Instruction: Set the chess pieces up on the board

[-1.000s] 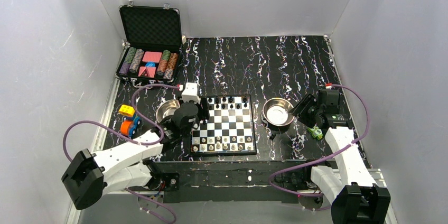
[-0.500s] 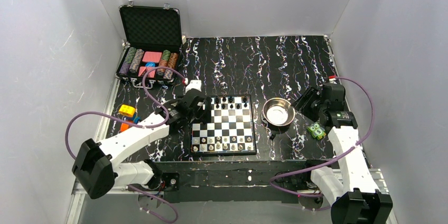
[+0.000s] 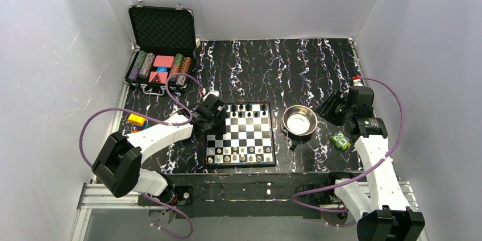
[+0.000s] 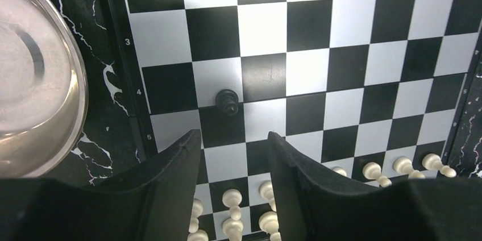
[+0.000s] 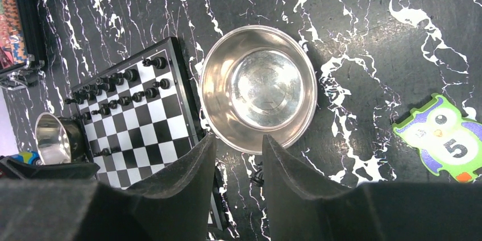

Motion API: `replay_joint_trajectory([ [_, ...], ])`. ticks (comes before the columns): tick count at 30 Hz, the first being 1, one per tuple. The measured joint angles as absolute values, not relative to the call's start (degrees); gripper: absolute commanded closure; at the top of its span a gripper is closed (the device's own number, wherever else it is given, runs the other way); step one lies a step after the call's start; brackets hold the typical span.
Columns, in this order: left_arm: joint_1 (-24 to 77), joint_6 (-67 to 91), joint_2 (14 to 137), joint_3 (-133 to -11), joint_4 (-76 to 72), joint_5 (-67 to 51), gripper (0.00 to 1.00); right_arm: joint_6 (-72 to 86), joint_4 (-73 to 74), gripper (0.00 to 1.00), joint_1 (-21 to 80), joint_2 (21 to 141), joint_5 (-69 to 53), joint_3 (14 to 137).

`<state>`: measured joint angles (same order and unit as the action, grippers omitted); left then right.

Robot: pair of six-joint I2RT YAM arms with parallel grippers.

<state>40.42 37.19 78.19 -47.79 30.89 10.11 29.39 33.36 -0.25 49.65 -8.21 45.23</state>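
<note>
The board lies at the front centre of the mat. Black pieces fill its far rows and white pieces its near rows. In the left wrist view a lone black pawn stands apart on the board, just beyond my open, empty left gripper. White pieces show between its fingers. My left gripper hovers over the board's left edge. My right gripper is open and empty beside a steel bowl. A small black piece lies on the mat between the right fingers.
The right bowl is empty. A second steel bowl sits left of the board. A green owl tile lies right of the right bowl. An open black case with poker chips stands at the back left. A yellow toy lies at the left.
My left arm has swung over the left bowl, now hiding that bowl from above. My right gripper has shifted slightly right.
</note>
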Motion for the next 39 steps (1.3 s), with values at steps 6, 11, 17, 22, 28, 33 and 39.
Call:
replay_joint_trajectory([
  [6, 39.07, 36.82, 81.43, -48.84, 30.37, 9.65, 0.61, 29.32, 33.39, 0.61, -0.23, 49.65, -8.86, 45.23],
  [11, 38.65, 35.97, 83.15, -50.0, 30.17, 9.8, 0.65, 29.32, 33.36, 0.63, -0.23, 49.65, -9.21, 45.23],
  [17, 38.41, 34.89, 83.2, -51.16, 30.2, 10.5, 0.7, 29.36, 33.34, 0.64, -0.23, 49.65, -9.54, 45.23],
  [22, 38.41, 34.11, 83.83, -51.94, 30.35, 10.9, 0.71, 29.39, 33.32, 0.64, -0.23, 49.65, -9.91, 45.23],
  [28, 38.41, 33.58, 85.1, -52.25, 30.72, 10.94, 0.71, 29.43, 33.32, 0.64, -0.23, 49.65, -10.5, 45.23],
  [33, 38.41, 33.41, 85.1, -52.25, 31.48, 10.94, 0.71, 29.58, 33.3, 0.64, -0.25, 49.65, -10.7, 45.21],
  [39, 38.39, 33.32, 85.17, -52.25, 31.75, 10.74, 0.71, 29.69, 33.28, 0.64, -0.25, 49.65, -10.74, 45.21],
])
